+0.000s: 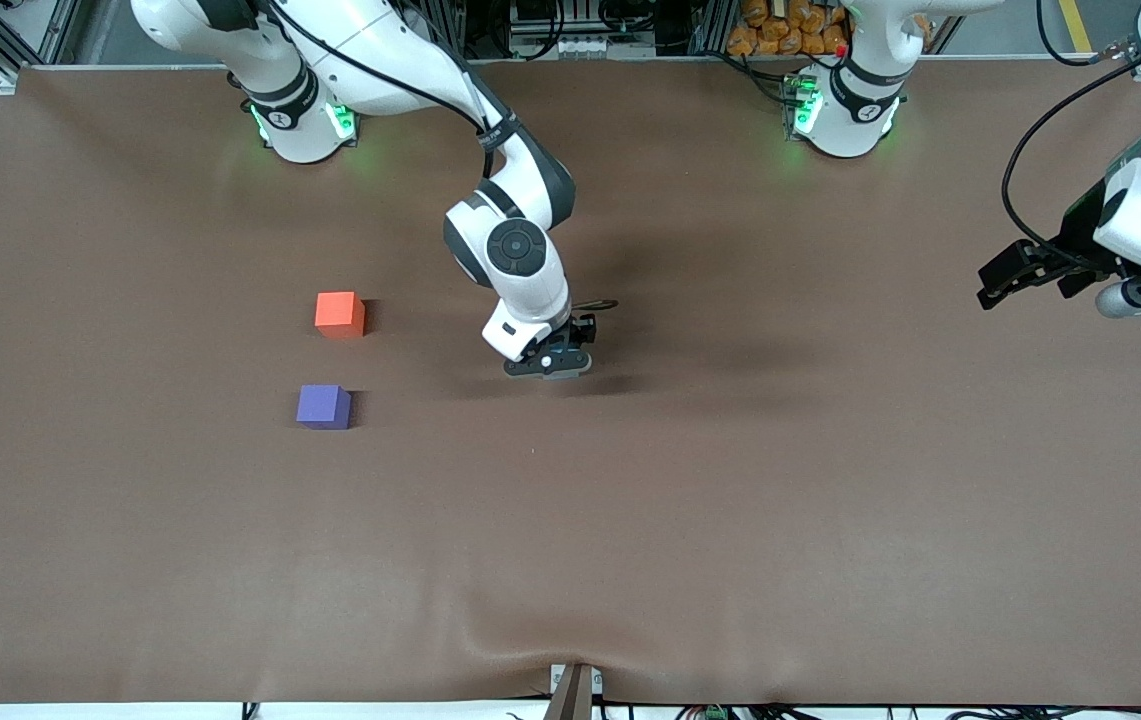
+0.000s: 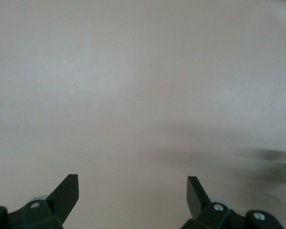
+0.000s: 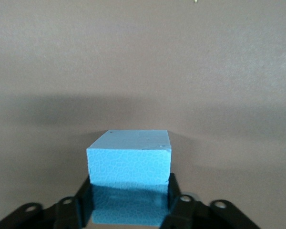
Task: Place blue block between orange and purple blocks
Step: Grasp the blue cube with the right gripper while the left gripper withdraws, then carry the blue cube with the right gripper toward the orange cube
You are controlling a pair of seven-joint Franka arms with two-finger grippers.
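Note:
The blue block (image 3: 129, 157) rests on the brown table, and my right gripper (image 3: 129, 187) is closing on it, with a finger at each of two opposite sides. In the front view the right gripper (image 1: 548, 368) is low at mid-table and hides the block. The orange block (image 1: 339, 313) and the purple block (image 1: 323, 406) sit toward the right arm's end, the orange one farther from the front camera, with a gap between them. My left gripper (image 1: 992, 283) waits open and empty in the air over the left arm's end (image 2: 133, 191).
A brown mat (image 1: 730, 500) covers the whole table, with a small wrinkle at its near edge (image 1: 530, 650). Both arm bases (image 1: 300, 125) stand along the edge farthest from the front camera.

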